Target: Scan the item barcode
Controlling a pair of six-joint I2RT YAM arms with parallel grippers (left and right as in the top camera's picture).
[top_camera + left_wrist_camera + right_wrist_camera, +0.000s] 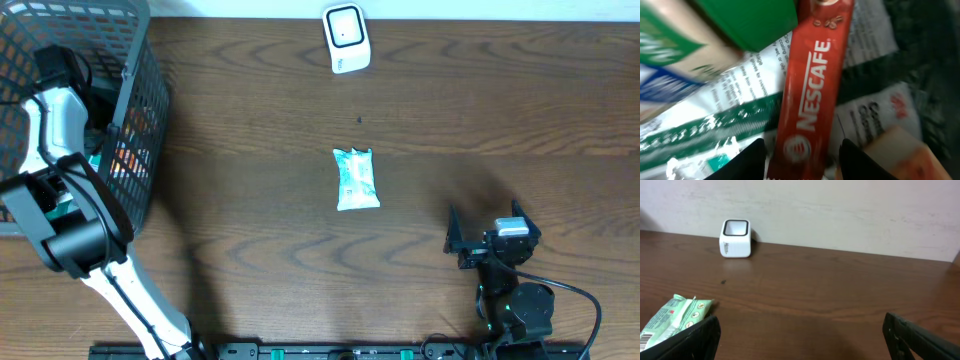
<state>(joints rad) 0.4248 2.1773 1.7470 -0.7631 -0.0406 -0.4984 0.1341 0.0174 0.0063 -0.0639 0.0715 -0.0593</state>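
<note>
Overhead, you get the layout but not the grasp: your left arm (60, 150) reaches down into the grey mesh basket (140, 60) at the left edge of the tabletop (250, 240), and its tip is hidden among the goods there. Only the left wrist view shows it. The left pincer (800, 161) stands half-closed astride the lower end of a red Nescafé stick (812, 95). One finger is on each side with a thin gap beside each edge, so nothing is clamped.

"NESCAFE" runs in white capitals along the stick, above a round white emblem, with coffee beans printed near its top. Around it lie a green carton (750, 20), a white wrapper with green print (705, 125) and white sachets (880, 112). Their small lettering is too blurred to read.

Out on the tabletop, the white barcode scanner (346, 38) sits at the far edge, and a green-and-white packet (357, 179) lies flat nearer you, well apart from it. The right wrist view adds two things the overhead view does not give. The scanner's dark-rimmed window faces upward, and a barcode shows at the packet's near corner. The right pincer (800, 342) hangs wide open and empty, well above the tabletop at the right, pointing toward the scanner.
</note>
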